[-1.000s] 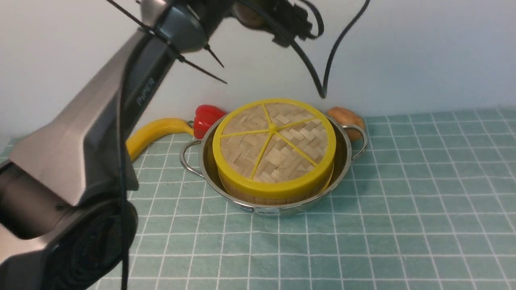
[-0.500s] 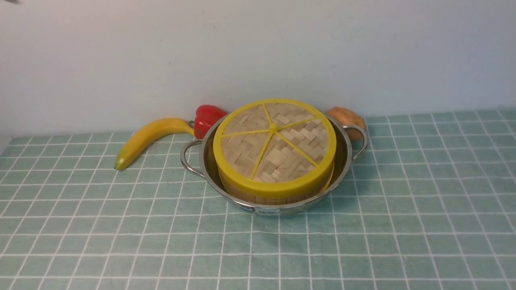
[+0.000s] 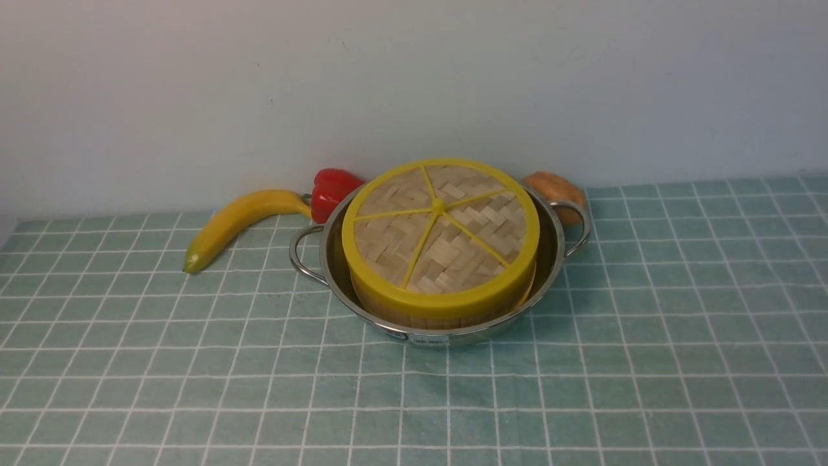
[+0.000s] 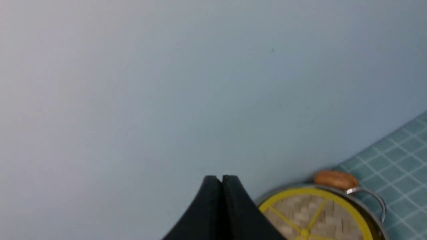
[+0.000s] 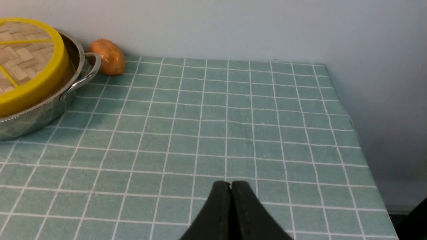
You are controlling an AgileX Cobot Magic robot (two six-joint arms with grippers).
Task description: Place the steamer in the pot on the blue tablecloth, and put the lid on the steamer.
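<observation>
I am seeing the pale blue-green checked tablecloth lying flat, with the wide shiny steel pot standing on it near the wall. The round bamboo steamer is sitting inside the pot, carrying the flat woven yellow-rimmed lid. The left gripper and the right gripper are both showing black jaws pressed together, pinching nothing.

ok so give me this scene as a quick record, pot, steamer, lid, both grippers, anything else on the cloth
pot: upright on the blue tablecloth
steamer: inside the pot
lid: seated on the steamer
left gripper: shut, empty, clear of the pot
right gripper: shut, empty, over bare cloth
near pot: banana, red bell pepper, brown food item
</observation>
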